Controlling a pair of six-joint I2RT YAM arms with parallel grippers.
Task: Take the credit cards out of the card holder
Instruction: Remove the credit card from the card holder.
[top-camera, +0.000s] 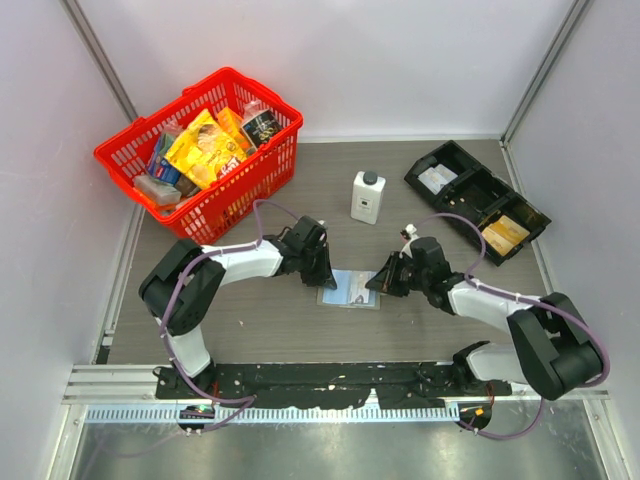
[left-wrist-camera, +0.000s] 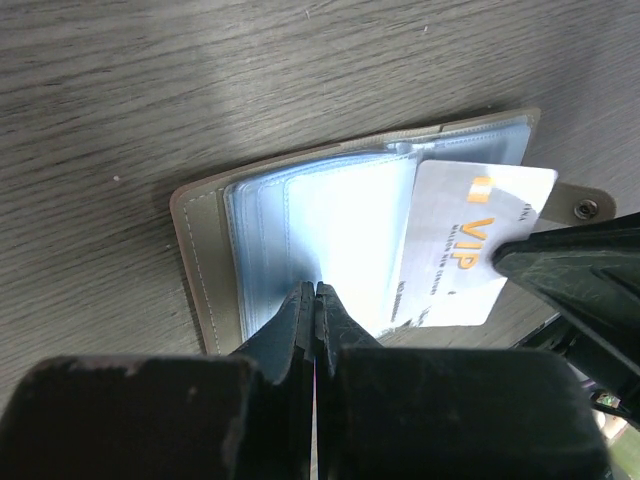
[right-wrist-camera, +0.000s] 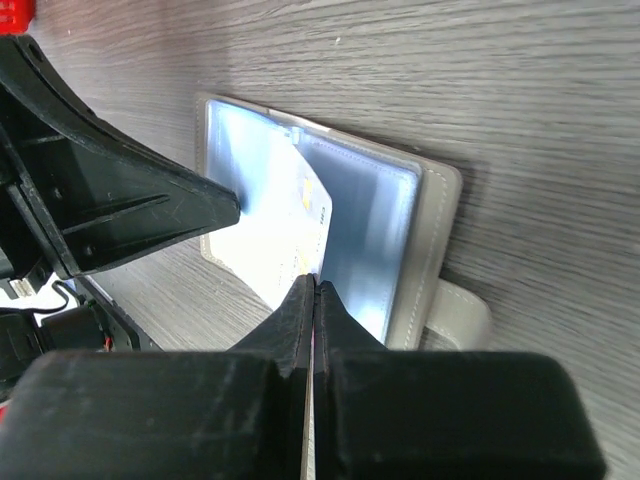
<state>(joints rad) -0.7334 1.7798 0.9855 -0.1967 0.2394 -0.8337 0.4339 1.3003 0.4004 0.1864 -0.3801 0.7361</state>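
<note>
The taupe card holder (top-camera: 345, 296) lies open on the table between my two grippers, its clear sleeves up. It shows in the left wrist view (left-wrist-camera: 200, 250) and the right wrist view (right-wrist-camera: 437, 225). A white credit card (left-wrist-camera: 455, 250) with orange "VIP" print is fully out of its sleeve, above the holder's right half. My right gripper (top-camera: 379, 283) is shut on this card's edge (right-wrist-camera: 275, 235), its tips (right-wrist-camera: 314, 282) at the card. My left gripper (top-camera: 318, 272) is shut, its tips (left-wrist-camera: 316, 292) resting on the sleeve page at the holder's left half. Other cards are hidden.
A red basket (top-camera: 272, 160) full of packets stands at the back left. A white bottle (top-camera: 368, 196) stands behind the holder. A long black tray (top-camera: 470, 185) with an orange packet (top-camera: 505, 235) lies at the back right. Grey walls close both sides.
</note>
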